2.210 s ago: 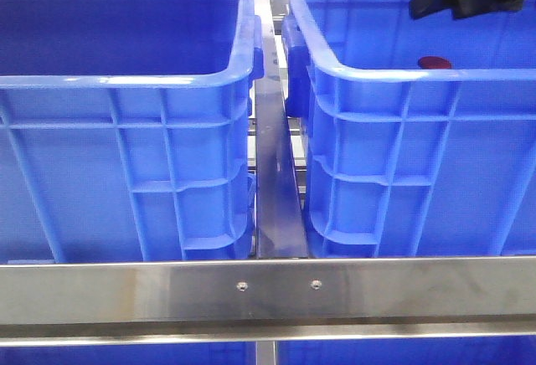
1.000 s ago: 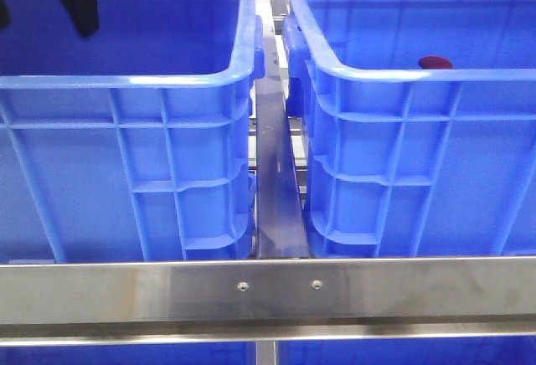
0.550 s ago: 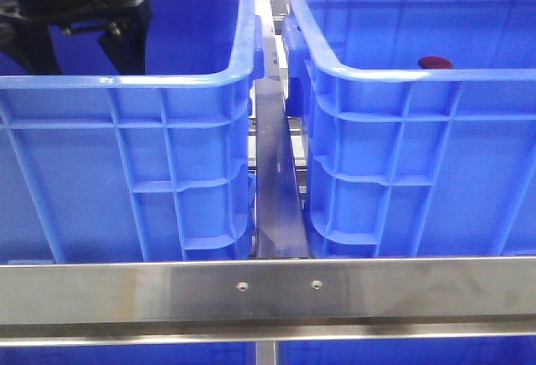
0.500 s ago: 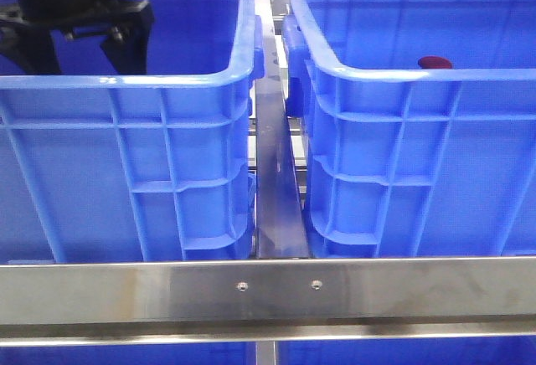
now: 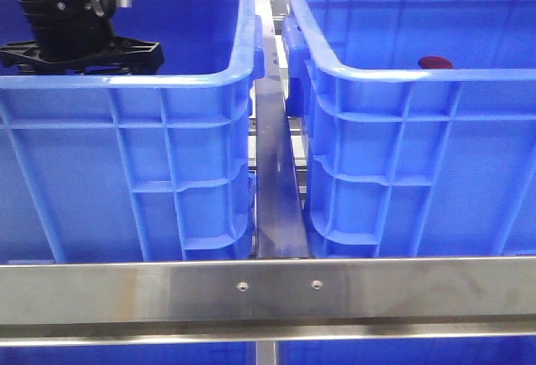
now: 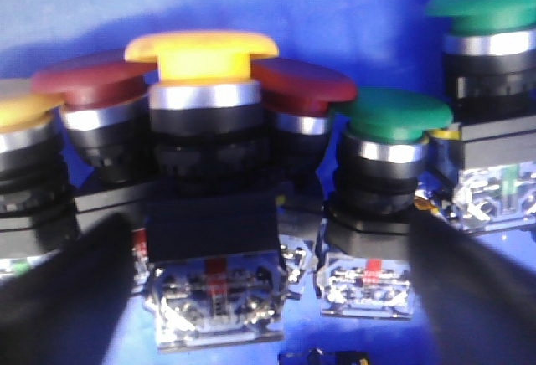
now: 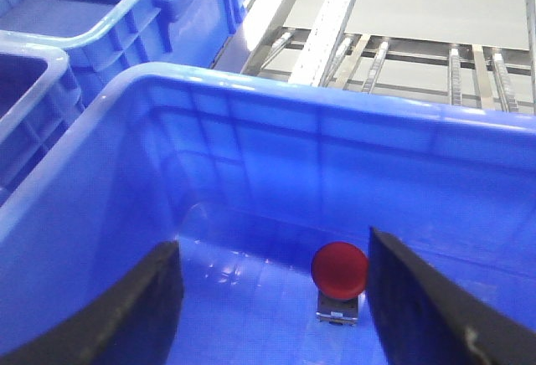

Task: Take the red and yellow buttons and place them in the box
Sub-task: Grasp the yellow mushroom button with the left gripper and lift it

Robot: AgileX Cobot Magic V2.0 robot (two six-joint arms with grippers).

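The box [image 5: 394, 74] is the right blue crate. One red button [image 5: 435, 62] lies inside it, also in the right wrist view [image 7: 339, 268]. My right gripper [image 7: 272, 248] is open and empty above the box floor, with the red button just inside its right finger. My left arm [image 5: 63, 22] reaches down into the left blue crate [image 5: 126, 80]. My left gripper [image 6: 268, 244] is open low over a cluster of push buttons. Its fingers straddle a yellow button [image 6: 201, 51] and a green one [image 6: 389, 114]. Red buttons [image 6: 92, 80] stand behind the yellow one.
Another green button [image 6: 494, 5] and a second yellow button [image 6: 21, 110] stand at the sides of the cluster. A steel rail [image 5: 276, 172] runs between the crates and a steel bar [image 5: 268, 290] crosses in front. Further blue crates [image 7: 117, 13] stand beyond.
My left arm has come into the left crate from above and gone down until its fingers are hidden behind the wall. My right gripper has left the front view.
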